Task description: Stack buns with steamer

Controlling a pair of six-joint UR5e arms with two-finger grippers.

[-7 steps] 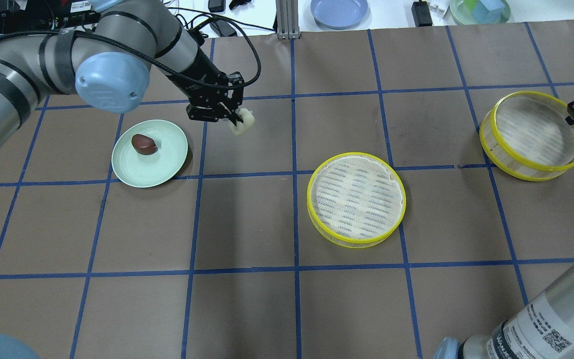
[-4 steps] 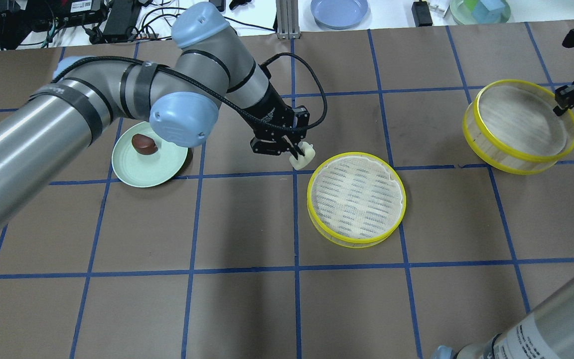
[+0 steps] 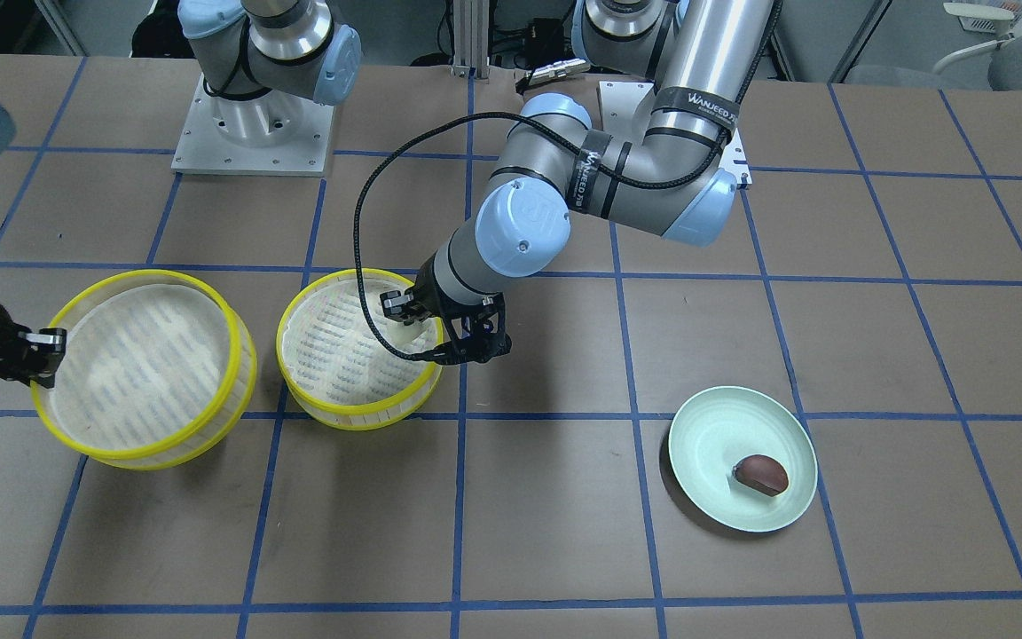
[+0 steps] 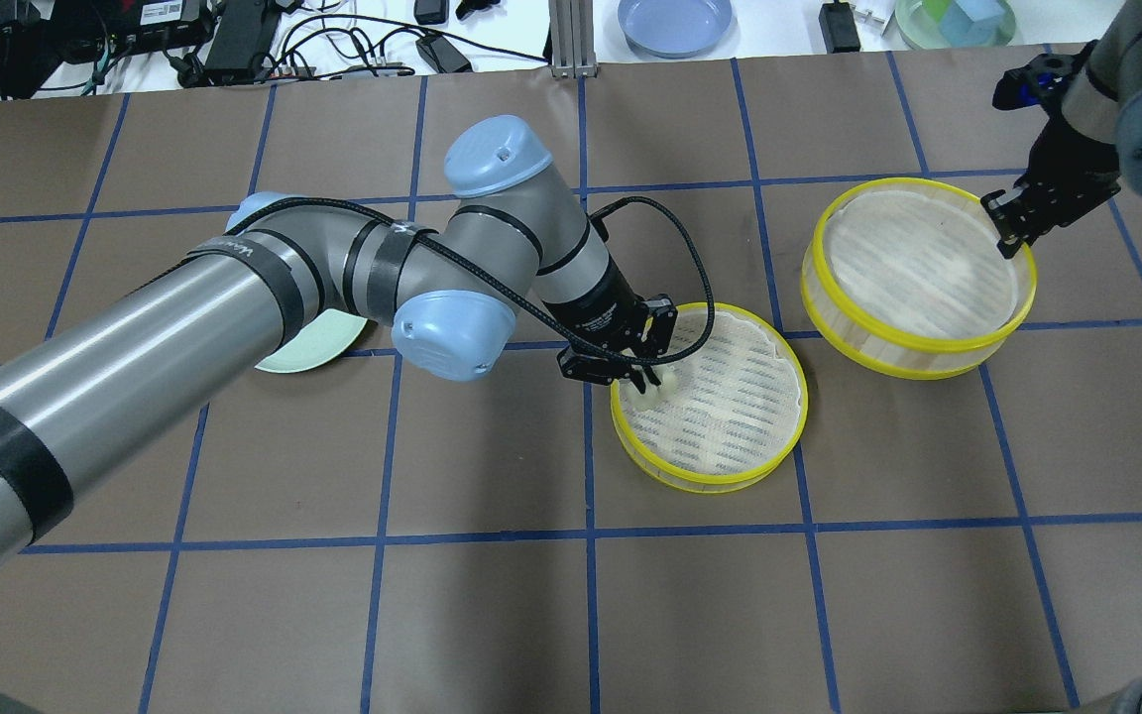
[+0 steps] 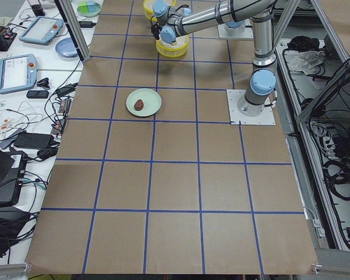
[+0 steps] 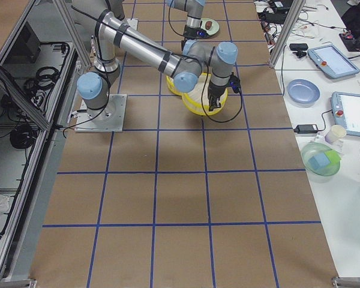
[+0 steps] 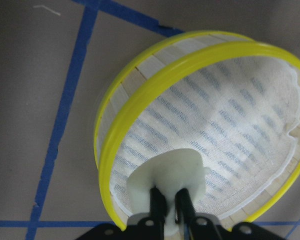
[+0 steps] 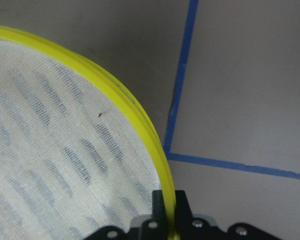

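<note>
Left gripper [image 4: 642, 380], from overhead, pinches the cream bun [image 4: 654, 389] inside the rim of the near tier [image 4: 720, 484], midway between the side edges; the right gripper [image 4: 1009, 230] clamps the rim of the other tier [image 4: 888, 352] toward the right edge. Left wrist view: released this close to the rim, the bun might tip out. Front view: brown bun [image 3: 760, 473] on green plate [image 3: 713, 442], blue-taped brown paper [image 3: 564, 541].

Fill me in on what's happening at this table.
The left tool holds the cream bun just inside the rim of the middle steamer tier, not yet released. The right tool is clamped on the rim of the second steamer tier, which is beside the first, not stacked on it. The brown bun lies on the green plate, untouched.
</note>
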